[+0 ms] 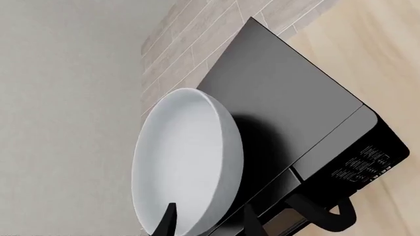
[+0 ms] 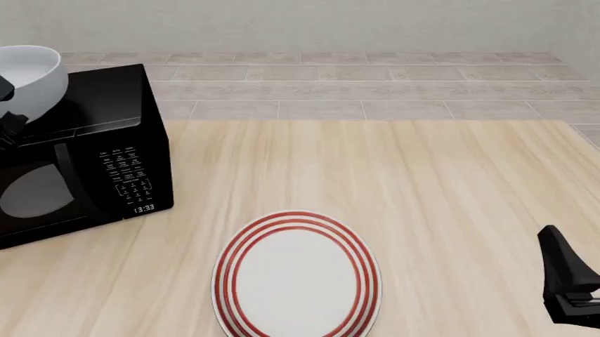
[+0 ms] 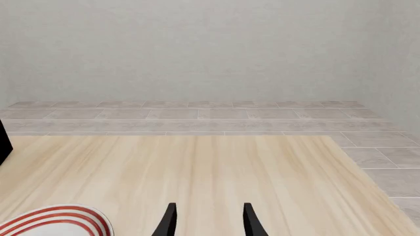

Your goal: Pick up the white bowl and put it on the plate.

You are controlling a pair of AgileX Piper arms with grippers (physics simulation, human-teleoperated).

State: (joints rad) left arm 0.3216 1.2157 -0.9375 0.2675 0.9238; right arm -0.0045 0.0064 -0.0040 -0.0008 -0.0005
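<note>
At the desk's left edge [image 2: 403, 175], your left gripper [image 1: 207, 221] holds the bowl [image 2: 30, 78] up over the top of the microwave [image 2: 103, 151]; in the front view the bowl sits tilted at the far left, above the microwave's roof and partly cut by the frame. Left wrist view: two dark fingers [image 1: 167, 222] straddle the bowl's rim, one inside the hollow, one outside against the wall, so the fingers are clamped on the bowl. Bowl is off the desk; whether it touches the microwave roof cannot be told. The microwave stands at the left edge, door facing the near side, keypad and a lit clock display on its right part. The plate [image 2: 298, 275] lies flat near the middle of the near edge, right of the microwave and well apart from it, nothing on it. Your right gripper [image 3: 207, 221] is low at the near right corner, over bare desk. Right wrist view: its fingers stand apart with only wood between them, so released, nothing held; the plate's red-ringed rim shows at one corner of that view, apart from the fingers.
</note>
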